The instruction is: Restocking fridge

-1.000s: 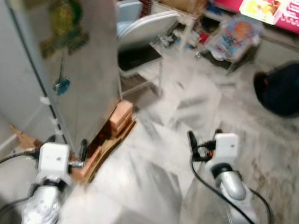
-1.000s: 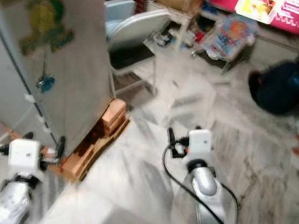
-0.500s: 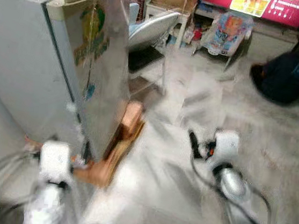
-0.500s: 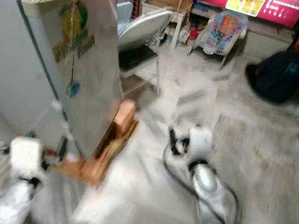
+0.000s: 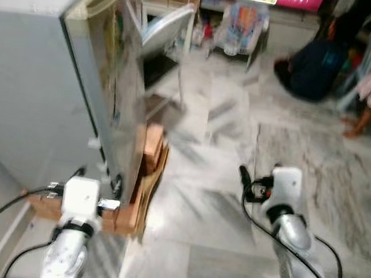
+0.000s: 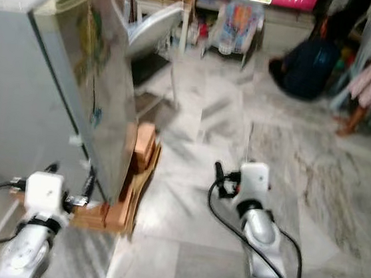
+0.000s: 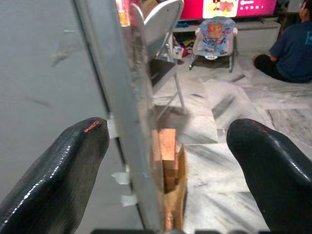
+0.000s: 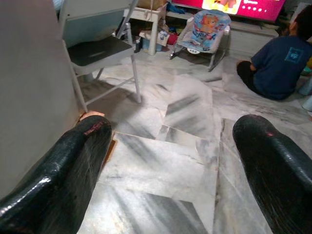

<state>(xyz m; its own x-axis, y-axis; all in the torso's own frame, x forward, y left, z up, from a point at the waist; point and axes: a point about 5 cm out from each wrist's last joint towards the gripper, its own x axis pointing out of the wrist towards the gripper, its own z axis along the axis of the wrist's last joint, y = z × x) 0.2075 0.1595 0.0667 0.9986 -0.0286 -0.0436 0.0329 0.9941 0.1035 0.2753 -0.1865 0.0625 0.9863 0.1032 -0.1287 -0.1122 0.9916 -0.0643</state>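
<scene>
The fridge (image 5: 51,83) stands at the left of the scene, its door (image 6: 96,95) shut or nearly so, resting on stacked wooden blocks (image 5: 142,174). The left gripper (image 7: 161,161) sits low and near, in front of the fridge's corner. Its jaws stand wide apart and hold nothing; in the left wrist view the door edge (image 7: 124,112) lies between the two fingers (image 7: 58,170). The right gripper (image 8: 170,170) hovers over the marble floor (image 5: 223,157), well apart from the fridge, jaws likewise wide apart and empty.

Beyond, a folding chair (image 5: 159,32) stands just past the fridge, a baby bouncer (image 5: 242,25) lies at the far wall, and a seated person (image 5: 314,66) is at the far right.

No stock item can be made out. The step in hand appears to be the approach to open the door. The next move likely calls for closing the left fingers on the door edge and swinging it outward.
</scene>
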